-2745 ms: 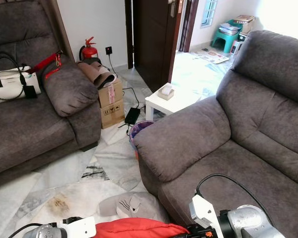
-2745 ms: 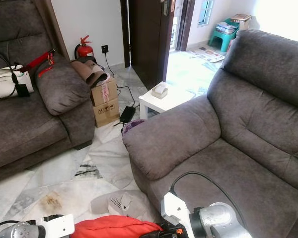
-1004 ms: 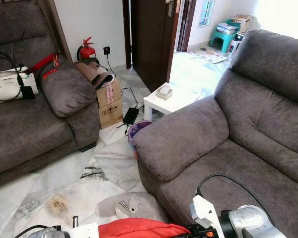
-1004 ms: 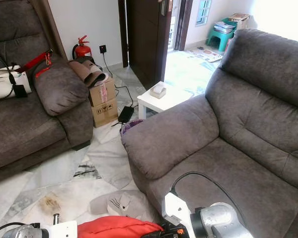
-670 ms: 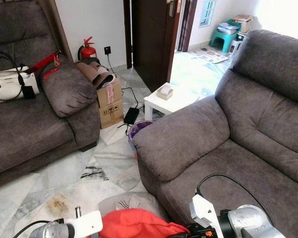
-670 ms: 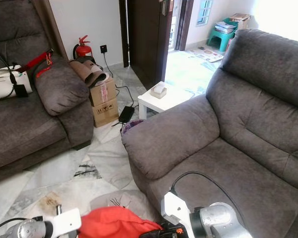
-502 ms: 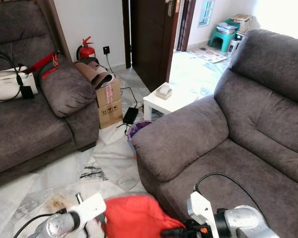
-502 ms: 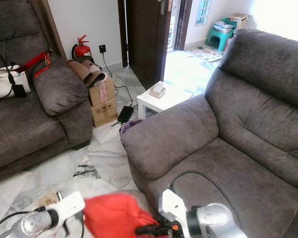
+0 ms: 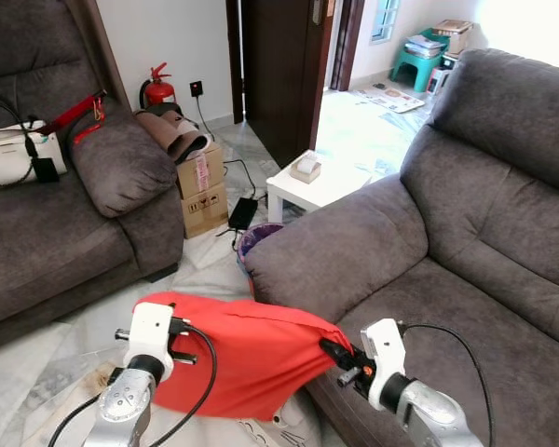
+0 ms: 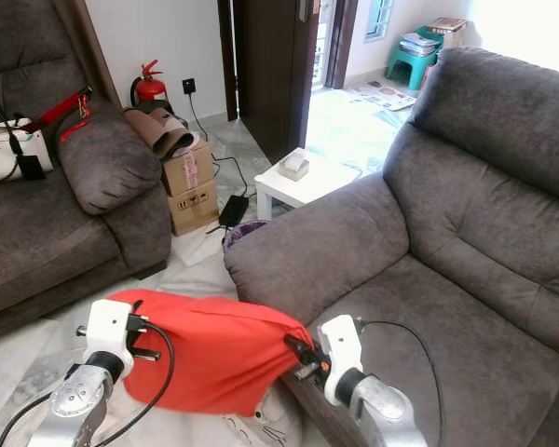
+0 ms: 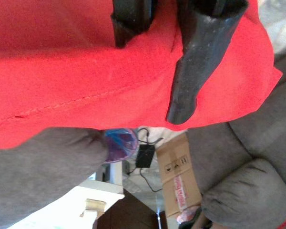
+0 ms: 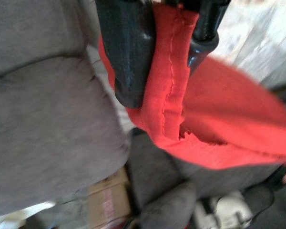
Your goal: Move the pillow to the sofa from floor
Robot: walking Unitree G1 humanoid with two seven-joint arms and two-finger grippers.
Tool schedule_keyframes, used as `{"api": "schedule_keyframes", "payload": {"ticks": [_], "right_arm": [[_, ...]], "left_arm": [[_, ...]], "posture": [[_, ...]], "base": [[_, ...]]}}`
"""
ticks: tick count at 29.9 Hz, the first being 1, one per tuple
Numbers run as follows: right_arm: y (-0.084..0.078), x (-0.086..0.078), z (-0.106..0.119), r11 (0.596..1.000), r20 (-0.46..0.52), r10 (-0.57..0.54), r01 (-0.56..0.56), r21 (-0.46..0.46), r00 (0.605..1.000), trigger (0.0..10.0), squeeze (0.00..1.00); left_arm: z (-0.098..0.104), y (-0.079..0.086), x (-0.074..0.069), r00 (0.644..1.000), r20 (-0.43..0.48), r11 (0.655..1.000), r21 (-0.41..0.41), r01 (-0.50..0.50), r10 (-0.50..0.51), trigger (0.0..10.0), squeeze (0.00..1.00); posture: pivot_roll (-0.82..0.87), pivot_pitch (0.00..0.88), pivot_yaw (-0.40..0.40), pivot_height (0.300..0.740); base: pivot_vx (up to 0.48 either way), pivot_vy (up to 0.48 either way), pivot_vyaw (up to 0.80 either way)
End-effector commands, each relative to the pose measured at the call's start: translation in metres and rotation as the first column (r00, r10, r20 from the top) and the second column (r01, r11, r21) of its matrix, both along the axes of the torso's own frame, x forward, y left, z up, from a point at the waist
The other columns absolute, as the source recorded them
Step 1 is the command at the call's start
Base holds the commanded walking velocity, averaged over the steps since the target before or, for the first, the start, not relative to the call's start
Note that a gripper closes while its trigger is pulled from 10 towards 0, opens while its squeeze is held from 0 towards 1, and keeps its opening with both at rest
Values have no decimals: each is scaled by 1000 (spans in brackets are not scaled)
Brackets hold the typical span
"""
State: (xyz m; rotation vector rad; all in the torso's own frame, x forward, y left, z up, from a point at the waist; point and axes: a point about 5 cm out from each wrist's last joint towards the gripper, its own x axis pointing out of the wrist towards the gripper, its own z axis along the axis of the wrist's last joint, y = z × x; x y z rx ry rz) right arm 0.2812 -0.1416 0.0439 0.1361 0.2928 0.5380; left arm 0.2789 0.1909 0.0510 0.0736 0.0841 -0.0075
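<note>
The red pillow (image 9: 252, 358) hangs in the air between my two grippers, just left of the front of the grey sofa's armrest (image 9: 335, 251). My left gripper (image 9: 183, 342) holds the pillow's left end, with its black fingers (image 11: 200, 62) pressed over the red fabric. At the pillow's right corner my right gripper (image 9: 333, 354) is shut on the seamed edge (image 12: 171, 71), pinched between its fingers (image 12: 126, 52). The grey sofa's seat (image 9: 484, 326) lies to the right of the pillow.
A second grey sofa (image 9: 47, 233) with a white handbag (image 9: 9, 158) stands at the left. Behind are a cardboard box (image 9: 200, 186), a fire extinguisher (image 9: 156, 88), a purple bin (image 9: 256, 237), a small white table (image 9: 307, 186). A grey soft item (image 9: 270, 430) lies on the marble floor beneath the pillow.
My left gripper has risen with the red pillow, from the bottom edge of the view up to the height of the sofa's seat. The pillow now covers the grey item on the floor.
</note>
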Motion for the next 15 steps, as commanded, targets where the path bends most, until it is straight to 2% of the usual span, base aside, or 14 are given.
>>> {"api": "schedule_keyframes", "payload": {"ticks": [1, 4, 7, 15], "right_arm": [[-7, 9, 14, 998, 78, -70, 69, 15, 995, 10000, 0], [-7, 11, 15, 995, 92, -100, 99, 14, 991, 10000, 0], [-7, 13, 13, 991, 79, -131, 130, 22, 988, 10000, 0], [-10, 14, 12, 985, 89, -174, 173, 15, 981, 10000, 0]], "left_arm": [[13, 1, 3, 998, 57, 1000, -1, -14, 14, 10000, 0], [15, -1, 2, 998, 60, 1000, -7, -11, 12, 10000, 0], [18, -5, 3, 997, 70, 1000, 16, 22, -24, 10000, 0], [19, -8, 2, 997, 68, 999, 27, 38, -39, 10000, 0]], "posture": [[51, 58, -3, 740], [54, 51, -6, 740], [54, 43, -7, 740], [51, 46, -11, 740]], "base": [[0, 0, 0], [0, 0, 0], [0, 0, -800], [0, 0, -800]]}}
